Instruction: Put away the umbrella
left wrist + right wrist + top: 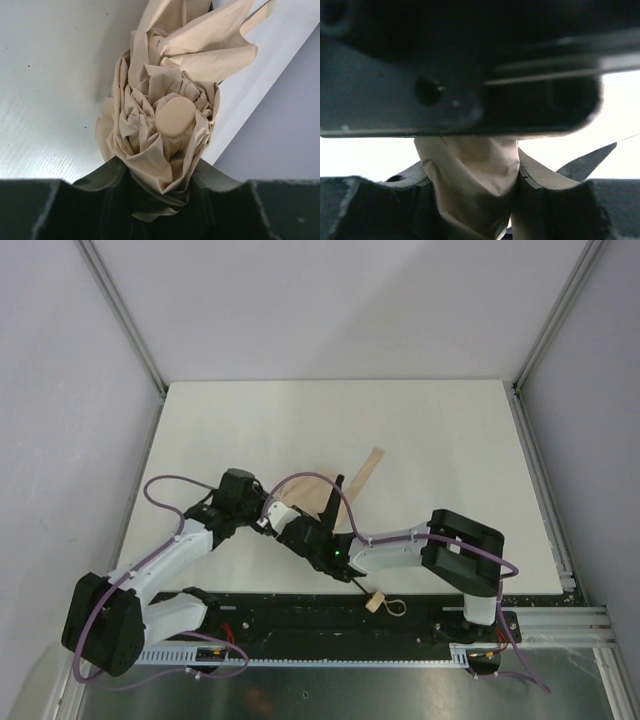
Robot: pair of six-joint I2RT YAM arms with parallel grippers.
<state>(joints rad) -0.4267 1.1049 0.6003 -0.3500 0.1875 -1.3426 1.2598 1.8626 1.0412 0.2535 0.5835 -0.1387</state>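
The umbrella (318, 490) lies at the table's middle front, its tan canopy bunched and a tan strap (368, 468) pointing back right. Its thin black shaft (358, 583) runs toward the front edge and ends in the pale knob handle (375, 602) with its loop. My left gripper (274, 514) is shut on the bunched canopy (160, 145); the round tan end cap (174, 115) shows just past the fingers (106, 176). My right gripper (300, 530) is shut on canopy fabric (470, 175) right beside the left one.
The white table (250, 430) has metal frame posts at its back corners and grey walls around it. A black rail (300, 615) runs along the front edge, where the handle lies. The left gripper's dark body (460, 65) fills the top of the right wrist view.
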